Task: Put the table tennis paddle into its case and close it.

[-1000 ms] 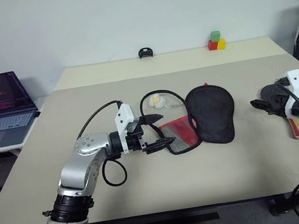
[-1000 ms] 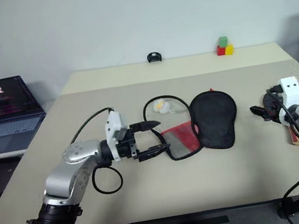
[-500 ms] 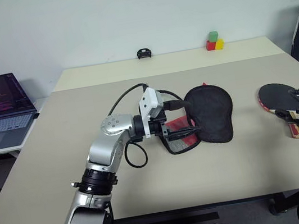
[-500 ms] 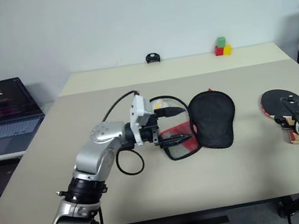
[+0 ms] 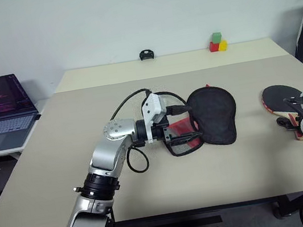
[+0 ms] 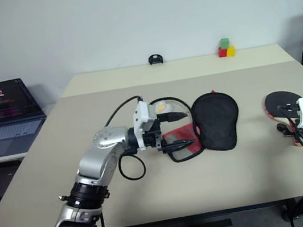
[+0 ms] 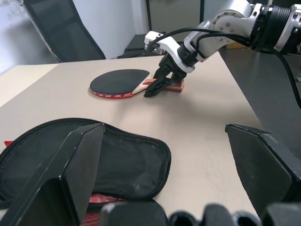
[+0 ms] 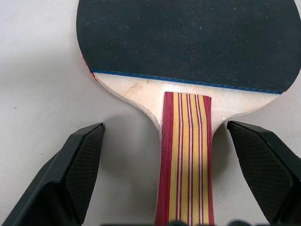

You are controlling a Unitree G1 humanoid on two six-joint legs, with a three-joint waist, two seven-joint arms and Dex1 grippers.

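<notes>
Two jobs remain here and neither is done: the table tennis paddle [image 5: 280, 97] lies bare at the right edge of the frame, well apart from the case [image 5: 214, 114], which sits mid-table with its flap laid open and red lining [image 5: 181, 133] showing. The right gripper [image 7: 159, 84] hangs directly over the striped handle [image 8: 184, 155], fingers spread wide either side of it, gripping nothing yet. My read is that it's lined up for the pickup. Over at centre frame, the left gripper [image 5: 181, 123] points sideways at the open pouch, its fingers also fully apart and empty, one above the mesh side and one below. It looks poised to steady the case. So by my count: grasp, carry across, slide in, zip shut, all of it ahead.
</notes>
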